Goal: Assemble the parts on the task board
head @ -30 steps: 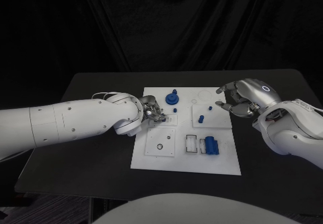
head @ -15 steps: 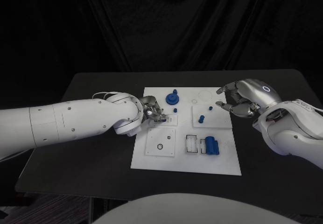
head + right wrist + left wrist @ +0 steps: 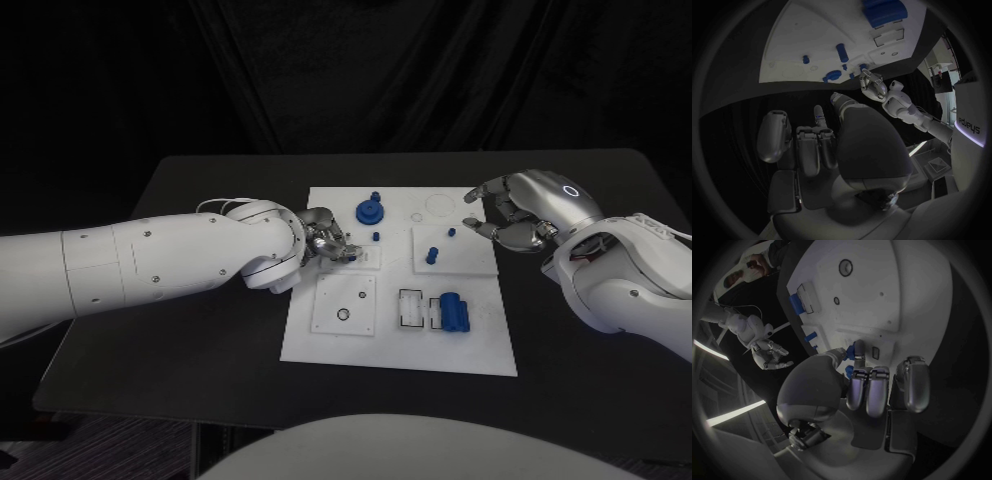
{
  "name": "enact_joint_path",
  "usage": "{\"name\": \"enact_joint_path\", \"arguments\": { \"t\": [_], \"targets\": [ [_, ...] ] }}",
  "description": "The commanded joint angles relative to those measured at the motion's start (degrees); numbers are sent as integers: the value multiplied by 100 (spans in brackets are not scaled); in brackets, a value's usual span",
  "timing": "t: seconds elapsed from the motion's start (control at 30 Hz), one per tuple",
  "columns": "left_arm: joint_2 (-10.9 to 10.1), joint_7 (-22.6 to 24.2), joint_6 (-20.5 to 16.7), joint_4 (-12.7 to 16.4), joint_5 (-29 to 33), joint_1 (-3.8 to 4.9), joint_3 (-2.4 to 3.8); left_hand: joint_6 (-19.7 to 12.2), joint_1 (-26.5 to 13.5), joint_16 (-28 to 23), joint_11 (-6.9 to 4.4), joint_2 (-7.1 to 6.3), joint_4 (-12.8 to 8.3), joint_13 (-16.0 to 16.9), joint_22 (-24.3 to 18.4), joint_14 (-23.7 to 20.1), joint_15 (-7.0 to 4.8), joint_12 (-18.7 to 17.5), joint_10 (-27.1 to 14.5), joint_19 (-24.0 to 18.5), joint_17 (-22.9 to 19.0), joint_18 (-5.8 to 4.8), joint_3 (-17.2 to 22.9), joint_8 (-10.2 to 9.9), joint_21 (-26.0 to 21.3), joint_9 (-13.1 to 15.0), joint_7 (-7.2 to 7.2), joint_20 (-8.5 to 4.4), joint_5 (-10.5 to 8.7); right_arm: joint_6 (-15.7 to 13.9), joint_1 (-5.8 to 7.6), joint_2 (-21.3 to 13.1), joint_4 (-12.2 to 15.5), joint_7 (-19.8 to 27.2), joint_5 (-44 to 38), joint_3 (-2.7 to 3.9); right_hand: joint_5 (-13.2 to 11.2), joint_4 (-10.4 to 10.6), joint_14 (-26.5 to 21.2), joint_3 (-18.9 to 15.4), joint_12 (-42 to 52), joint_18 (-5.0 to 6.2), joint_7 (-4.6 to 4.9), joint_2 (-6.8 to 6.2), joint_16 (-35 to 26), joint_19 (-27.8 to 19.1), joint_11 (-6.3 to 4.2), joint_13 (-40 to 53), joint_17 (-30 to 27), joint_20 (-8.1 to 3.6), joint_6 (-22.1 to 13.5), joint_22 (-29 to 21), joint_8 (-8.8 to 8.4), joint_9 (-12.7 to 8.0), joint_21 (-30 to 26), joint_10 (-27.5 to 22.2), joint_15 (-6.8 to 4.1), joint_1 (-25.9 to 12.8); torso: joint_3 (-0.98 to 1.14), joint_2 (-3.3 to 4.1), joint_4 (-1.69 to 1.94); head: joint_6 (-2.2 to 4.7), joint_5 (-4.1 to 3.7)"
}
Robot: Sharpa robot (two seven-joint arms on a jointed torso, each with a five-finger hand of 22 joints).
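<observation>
Two robot hands over the worktop, one of them loaded. Left robot hand: thumb and one finger pinching a small blue peg, remaining fingers folded beside it, low over the side of the task board facing the worktop's left edge. Cannot tell whether the peg touches the board yet or hangs just above it. Right robot hand: fingers curled in, nothing seen in them, hovering over the board's corner nearest the worktop's far right.

Farther out on the board: a blue gear toward the far edge, a blue block toward the near edge, the gear close beside the left hand, the block well apart from both hands.

Judging the peg: probably light, stiff moulded plastic, smooth and so a little slippery, too short to leave much to grasp. Best taken at its upper part, across the round body, leaving the lower end free to enter a hole. Little risk of breaking; more risk of tilting or slipping from the pinch if pressed in off-axis. Worth keeping upright and pressing gently.
</observation>
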Motion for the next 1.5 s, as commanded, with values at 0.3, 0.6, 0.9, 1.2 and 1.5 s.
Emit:
{"name": "enact_joint_path", "arguments": {
  "t": [0.3,0.6,0.9,1.2,1.5],
  "targets": [
    [-17,-126,275,-1,5,-57,-36,-7,-524,15,73,57,22,1499,901,606,64,16,595,-85,1509,89,-455,-144,-205,-57,76,28,-175,56,-14,-3,8,-103,21,4,39,5,604,47,36,29,1,7,15,10,45,1507,1509,25,70,940,30,-12,-26,607,42,64,1,3,-3,0,12],
    [-53,-158,269,1,5,-58,-36,69,-861,15,63,131,27,1499,856,606,60,16,595,-112,1509,110,-758,-101,-330,28,56,27,-194,74,-15,-16,18,-116,29,4,48,4,604,53,36,29,0,7,15,9,46,1507,1509,26,82,939,31,-15,-30,607,43,71,-1,7,-1,0,12],
    [-76,-131,238,-9,5,-59,-36,100,-696,15,-37,205,12,1499,932,606,-24,16,595,16,1509,75,-923,368,-221,582,-62,-50,14,101,-15,-21,24,-123,61,4,59,4,604,59,36,27,0,6,15,12,47,1507,1509,27,93,941,33,-19,-22,607,44,76,2,3,-5,0,11],
    [-91,-127,283,-21,5,-59,-36,19,-651,15,-93,252,18,1499,961,606,-72,16,595,35,1509,72,-1037,747,-230,1098,-127,-99,75,114,-15,-25,30,-128,81,4,59,4,604,59,36,27,0,6,15,12,47,1507,1509,27,93,941,33,-19,-22,607,44,76,-1,3,-5,0,11],
    [-182,403,-57,80,5,-59,-35,-40,-818,15,-115,256,27,1499,1013,606,-92,16,595,88,1509,52,-1192,931,-156,1399,-154,-120,26,118,-15,-37,33,-128,84,4,71,7,604,65,36,30,1,8,15,8,49,1507,1509,28,105,938,34,-22,-33,607,45,78,2,0,-5,0,23]
  ]
}}
